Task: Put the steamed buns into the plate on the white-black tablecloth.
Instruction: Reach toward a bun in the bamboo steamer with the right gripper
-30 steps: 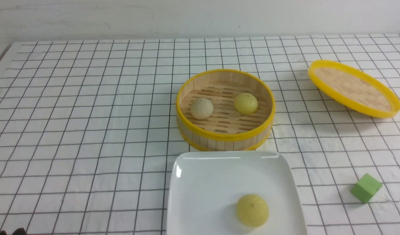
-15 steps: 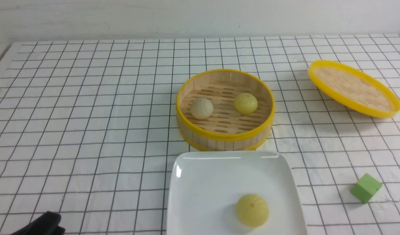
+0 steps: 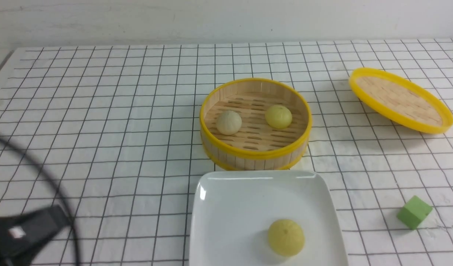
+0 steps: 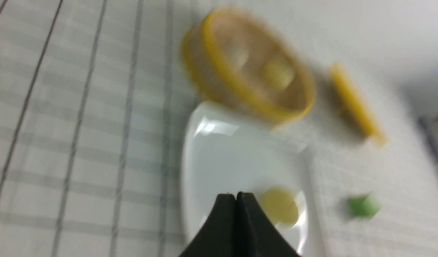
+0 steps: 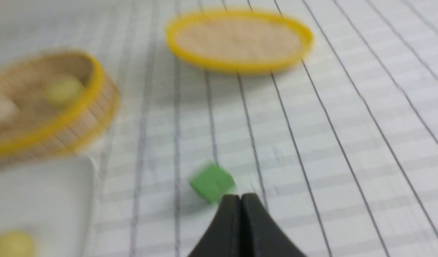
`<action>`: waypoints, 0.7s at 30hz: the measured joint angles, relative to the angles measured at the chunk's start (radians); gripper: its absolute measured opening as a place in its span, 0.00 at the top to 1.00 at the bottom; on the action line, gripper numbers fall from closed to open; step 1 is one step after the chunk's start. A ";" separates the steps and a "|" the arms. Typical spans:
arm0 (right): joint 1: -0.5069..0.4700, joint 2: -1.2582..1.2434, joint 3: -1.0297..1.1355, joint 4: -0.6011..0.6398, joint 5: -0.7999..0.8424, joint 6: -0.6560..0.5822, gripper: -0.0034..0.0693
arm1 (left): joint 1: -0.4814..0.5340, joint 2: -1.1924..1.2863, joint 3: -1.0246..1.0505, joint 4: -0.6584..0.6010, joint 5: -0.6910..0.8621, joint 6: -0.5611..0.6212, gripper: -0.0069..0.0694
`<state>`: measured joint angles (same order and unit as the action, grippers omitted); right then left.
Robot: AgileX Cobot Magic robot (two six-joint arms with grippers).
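Your left gripper [image 4: 236, 196], closed empty, has the off-white pleated bun [image 3: 229, 122] ahead-right, inside the yellow-rimmed bamboo steamer basket [image 3: 254, 159].

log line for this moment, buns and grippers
plate: near yellow bun | basket: beige bun, far yellow bun | left gripper: shut, empty | right gripper: shut, empty | to move: two

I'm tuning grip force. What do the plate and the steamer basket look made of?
The plate looks like glazed ceramic or hard plastic: glossy white, with sharp highlights at its rim. The steamer basket looks like matt bamboo or wood slats with yellow rims, probably plastic.
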<state>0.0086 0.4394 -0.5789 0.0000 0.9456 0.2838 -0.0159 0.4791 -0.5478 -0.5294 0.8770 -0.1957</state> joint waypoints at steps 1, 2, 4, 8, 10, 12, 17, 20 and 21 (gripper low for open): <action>0.000 0.012 0.000 0.000 0.000 0.000 0.97 | 0.000 0.033 -0.003 0.008 0.030 0.000 0.91; 0.000 0.070 -0.019 0.033 0.085 -0.023 0.97 | 0.000 0.099 -0.016 0.047 0.080 0.000 0.91; 0.000 0.156 -0.039 0.136 0.154 -0.116 0.97 | 0.000 0.245 -0.039 0.097 0.147 0.033 0.91; 0.000 0.318 -0.054 0.539 0.143 -0.504 0.95 | 0.000 0.469 -0.074 0.062 0.142 0.176 0.91; 0.000 0.372 -0.067 0.620 0.131 -0.593 0.93 | 0.000 0.507 -0.079 0.029 0.131 0.218 0.91; 0.000 0.479 -0.105 0.719 0.105 -0.701 0.86 | 0.000 0.562 -0.083 -0.047 0.111 0.304 0.91; 0.056 0.737 -0.237 0.720 0.000 -0.732 0.62 | 0.000 0.580 -0.084 -0.083 0.072 0.367 0.90; 0.138 0.870 -0.334 0.696 -0.061 -0.731 0.52 | 0.000 0.580 -0.084 -0.087 0.070 0.370 0.90; 0.171 0.922 -0.375 0.682 -0.090 -0.726 0.50 | 0.000 0.580 -0.084 -0.087 0.069 0.370 0.89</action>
<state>0.1791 1.3611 -0.9542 0.6818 0.8560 -0.4423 -0.0159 1.0594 -0.6317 -0.6163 0.9461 0.1740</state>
